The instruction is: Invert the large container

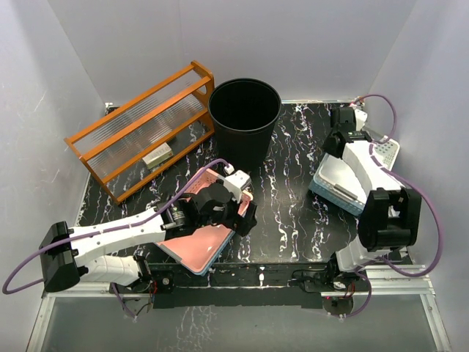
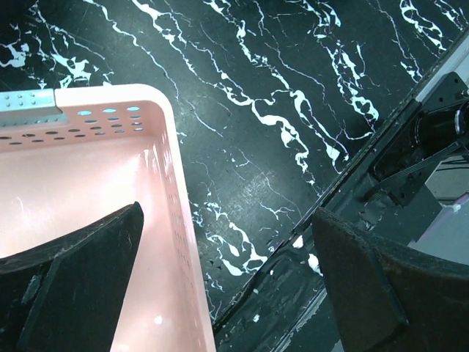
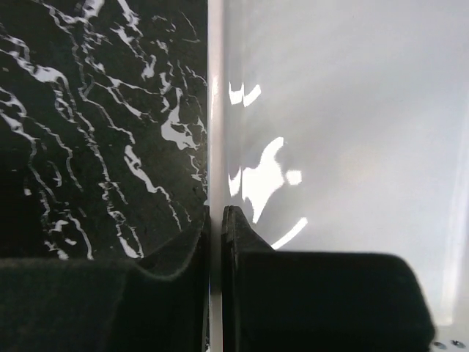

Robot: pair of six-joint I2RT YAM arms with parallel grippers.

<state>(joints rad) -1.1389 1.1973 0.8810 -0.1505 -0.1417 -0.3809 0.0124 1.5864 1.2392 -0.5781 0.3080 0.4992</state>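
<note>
Desk (image 1: 293, 209) far edge: large container (image 1: 244, 110), likely light, stiff, slick; take the rim. State: left jaws apart, right jaws pinching white basket (image 1: 338, 180).

Left arm (image 1: 117, 235) stretched low toward table centre, wrist pitched down, left gripper (image 2: 229, 213) fingers spread wide; right arm (image 1: 366, 165) elbow raised, forearm reaching forward, right gripper (image 3: 215, 213) fingers pinched onto thin white edge (image 3: 212, 110).

The large container (image 1: 244, 117) stands back-centre on the counter (image 1: 293, 205), the rack (image 1: 143, 132) to its left. The left basket (image 1: 201, 246) lies near front, the right basket (image 1: 338, 180) opposite.
</note>
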